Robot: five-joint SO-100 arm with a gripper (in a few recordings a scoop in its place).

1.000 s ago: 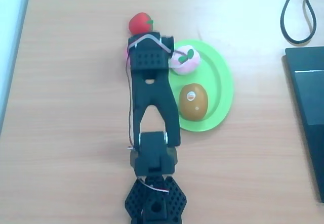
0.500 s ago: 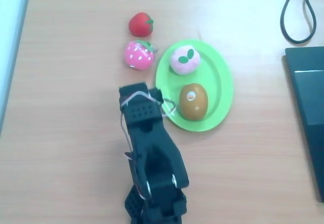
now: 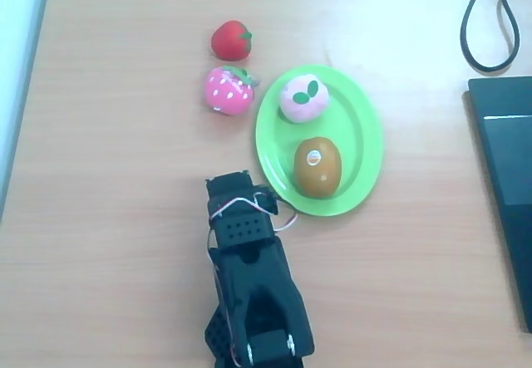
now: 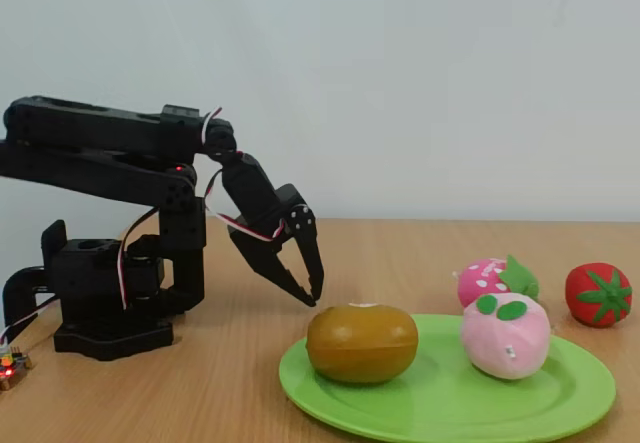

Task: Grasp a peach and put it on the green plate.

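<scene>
The pale pink peach rests on the far half of the green plate, leaf marks up, with nothing holding it. My black gripper hangs above the table just off the plate's near left rim, apart from the peach. Its fingers point down with tips together and nothing between them. In the fixed view the tips hover a little above and left of the kiwi.
A brown kiwi shares the plate with the peach. A dotted pink strawberry and a red tomato lie beyond the plate's left side. A black flat device and a cable sit at right.
The arm has drawn back from the peach's side toward its base, uncovering the strawberry. The peach stays on the plate.
</scene>
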